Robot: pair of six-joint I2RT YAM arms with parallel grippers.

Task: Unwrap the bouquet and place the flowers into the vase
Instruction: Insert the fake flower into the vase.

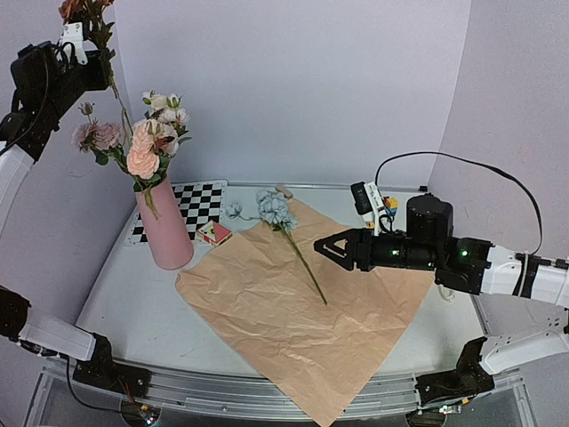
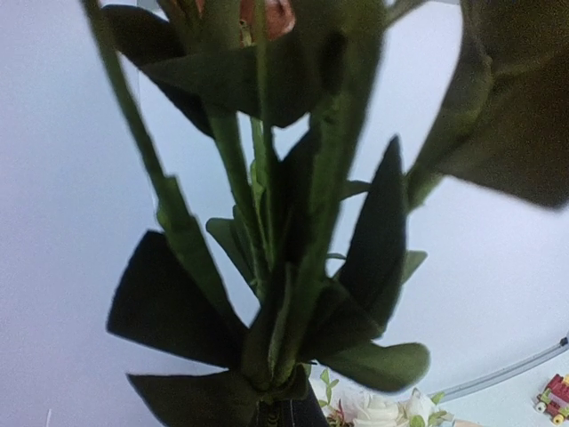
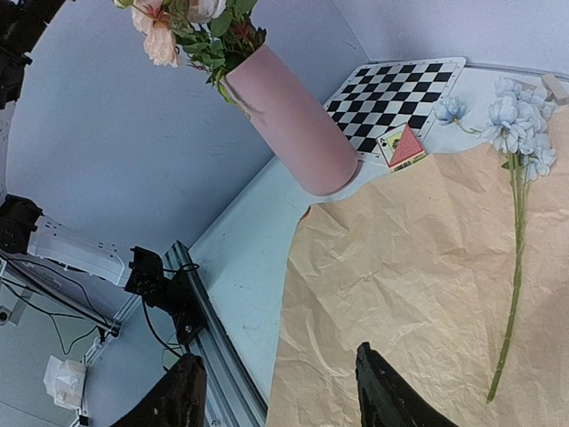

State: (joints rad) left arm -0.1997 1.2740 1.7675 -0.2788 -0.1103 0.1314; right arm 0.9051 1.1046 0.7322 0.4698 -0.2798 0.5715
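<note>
The pink vase (image 1: pixel 164 229) (image 3: pixel 293 124) stands at the left of the table with peach and white flowers (image 1: pixel 147 147) in it. My left gripper (image 1: pixel 92 55) (image 2: pixel 277 416) is high above the vase, shut on a leafy green flower stem (image 2: pixel 293 294) whose rust-brown blooms (image 1: pixel 82 9) reach the top edge. The bouquet's kraft paper (image 1: pixel 293 311) (image 3: pixel 409 267) lies spread flat. A pale blue flower (image 1: pixel 276 210) (image 3: pixel 517 124) lies on its far part. My right gripper (image 1: pixel 322 249) (image 3: pixel 280 391) hovers open and empty over the paper, just right of that flower's stem.
A checkerboard mat (image 1: pixel 200 205) (image 3: pixel 391 89) lies behind the vase, with a small pack of playing cards (image 1: pixel 214 233) (image 3: pixel 405 145) at its edge beside the paper. A colourful block (image 1: pixel 388 206) sits behind my right arm. The table's metal rail (image 3: pixel 204 329) runs along the near edge.
</note>
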